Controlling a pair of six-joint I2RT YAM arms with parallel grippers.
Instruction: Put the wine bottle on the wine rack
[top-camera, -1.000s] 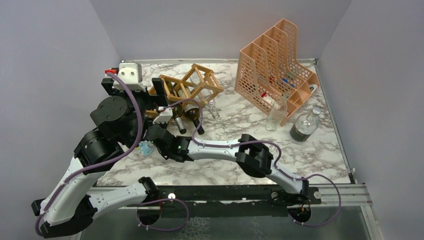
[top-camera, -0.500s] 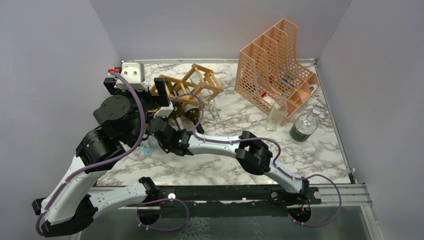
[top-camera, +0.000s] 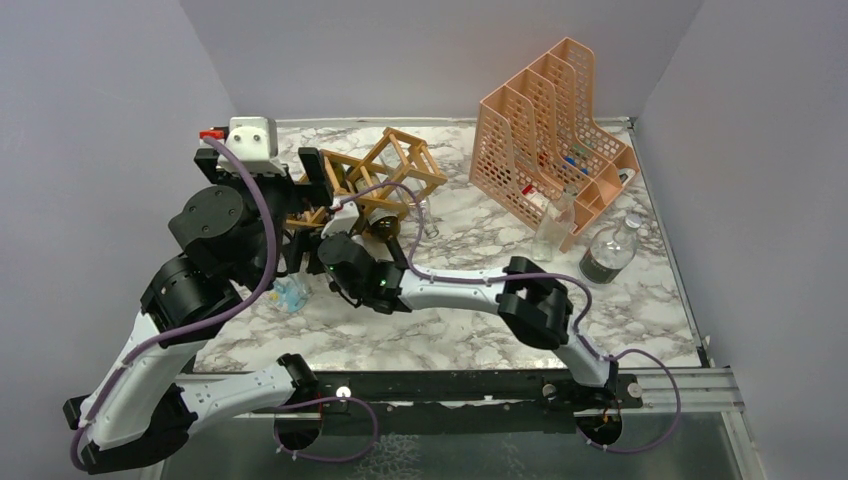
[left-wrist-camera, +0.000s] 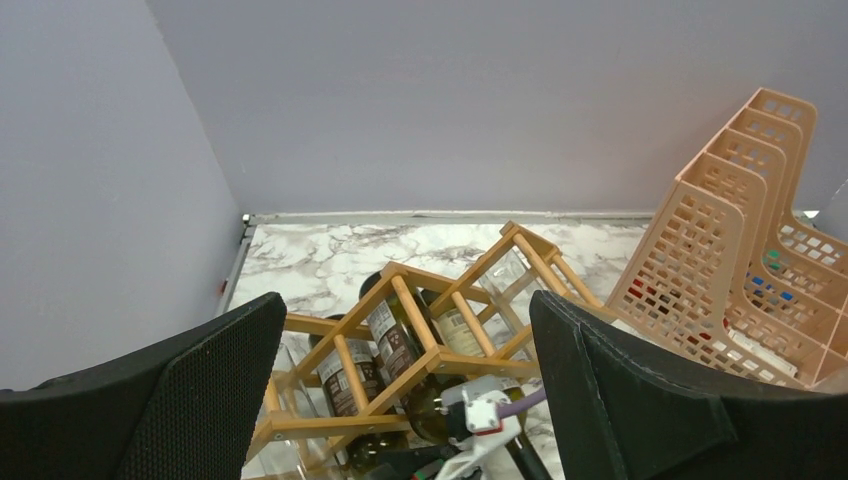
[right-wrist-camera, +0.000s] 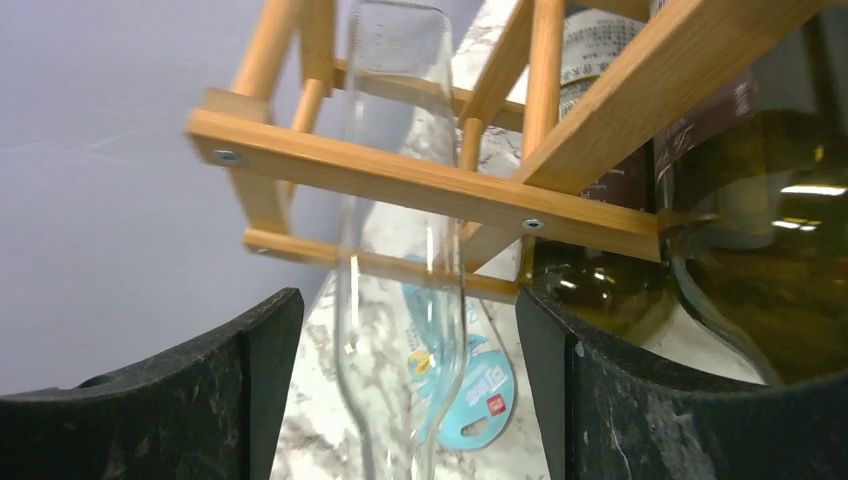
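The wooden wine rack (top-camera: 385, 170) lies tilted at the back left of the table, also seen in the left wrist view (left-wrist-camera: 452, 362) and close up in the right wrist view (right-wrist-camera: 420, 185). Dark green bottles (left-wrist-camera: 395, 340) lie in its cells. A clear glass wine bottle (right-wrist-camera: 400, 250) runs through an end cell, its neck pointing down between my right gripper's fingers. My right gripper (right-wrist-camera: 408, 300) is open, with a gap on each side of the neck. My left gripper (left-wrist-camera: 405, 298) hangs wide open above the rack, holding nothing.
A peach mesh file holder (top-camera: 550, 130) stands at the back right, with an upright clear bottle (top-camera: 553, 228) and a dark-filled bottle (top-camera: 608, 252) beside it. A blue tag (right-wrist-camera: 470, 400) lies on the marble under the rack's near end. Walls close off the left, back and right.
My right arm has pushed forward toward the rack and its jaws have spread apart around the clear bottle's neck. My left gripper has stayed nearly in place, still wide open.
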